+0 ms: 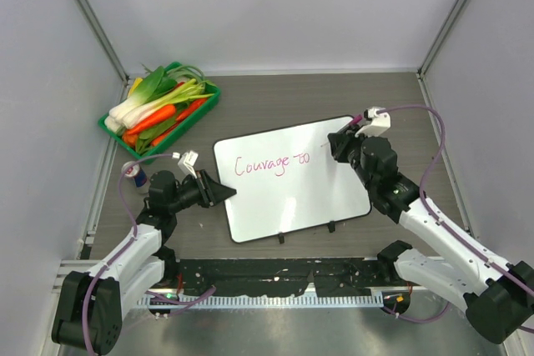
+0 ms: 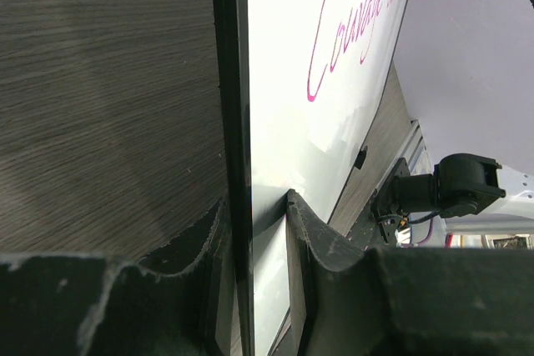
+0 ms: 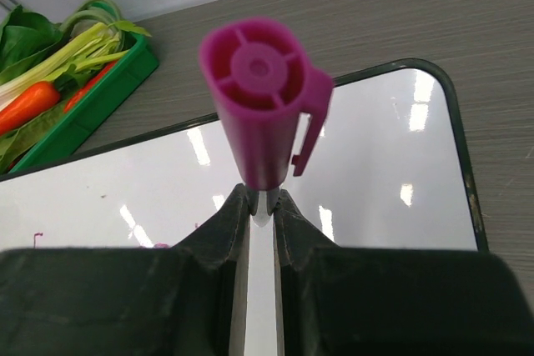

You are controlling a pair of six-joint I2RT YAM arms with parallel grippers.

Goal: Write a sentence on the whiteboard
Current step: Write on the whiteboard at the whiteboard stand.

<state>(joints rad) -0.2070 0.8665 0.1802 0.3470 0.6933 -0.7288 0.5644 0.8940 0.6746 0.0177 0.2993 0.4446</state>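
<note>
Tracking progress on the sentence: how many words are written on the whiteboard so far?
2. "Courage" sits on the whiteboard's left half; "to" follows just right of it, near the top centre. Any stroke under the right gripper and its marker may be hidden.

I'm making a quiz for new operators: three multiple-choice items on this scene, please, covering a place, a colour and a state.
1. Where is the green vegetable tray relative to the whiteboard?
A. beyond its far-left corner
B. on it
C. at its near right

2. What colour is the writing?
A. blue
B. pink-magenta
C. black

3. The left gripper is:
A. open, holding nothing
B. shut on a marker
C. shut on the whiteboard's edge

Answers:
1 A, the tray lies up-left of the board in the top view.
2 B, "Courage to" is pink-magenta.
3 C, it clamps the board's left edge.
</note>
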